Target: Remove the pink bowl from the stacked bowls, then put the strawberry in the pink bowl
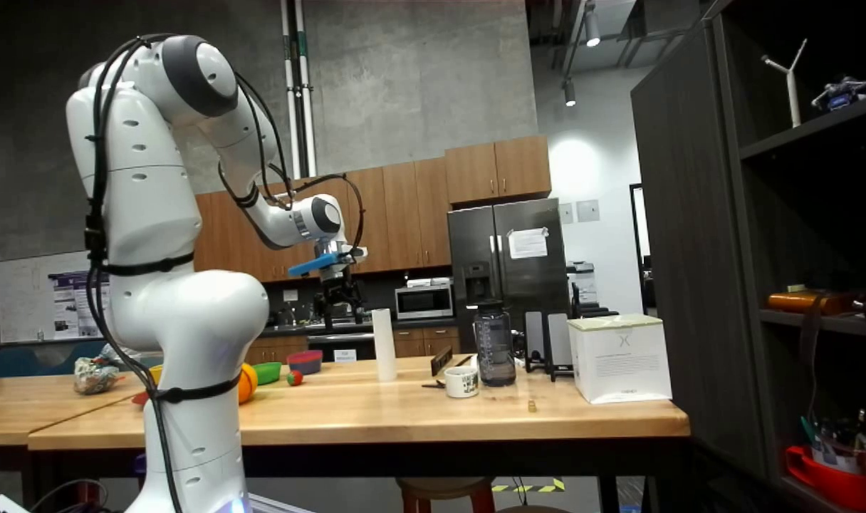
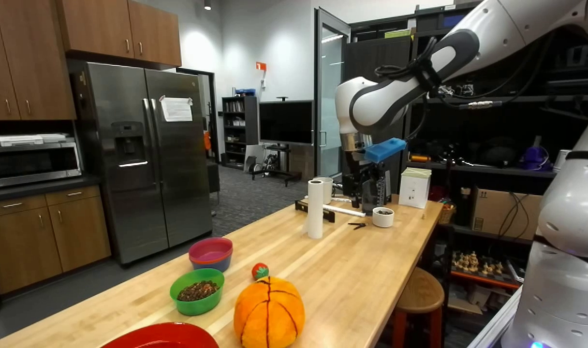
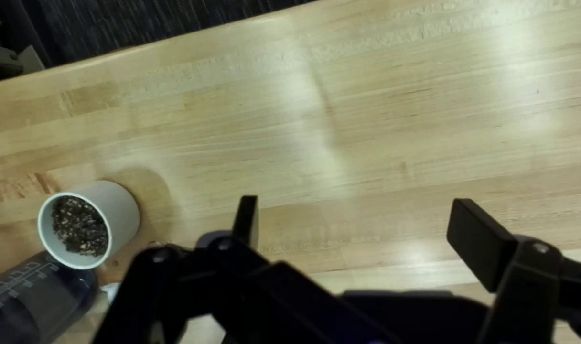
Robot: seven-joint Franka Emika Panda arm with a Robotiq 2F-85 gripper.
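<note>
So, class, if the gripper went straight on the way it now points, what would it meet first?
Probably the wooden tabletop: the wrist view shows it beyond the open gripper, though how far below is hard to judge.

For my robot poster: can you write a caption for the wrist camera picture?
Open jaws above a wooden table, with a white cup of dark bits beside a bottle.
</note>
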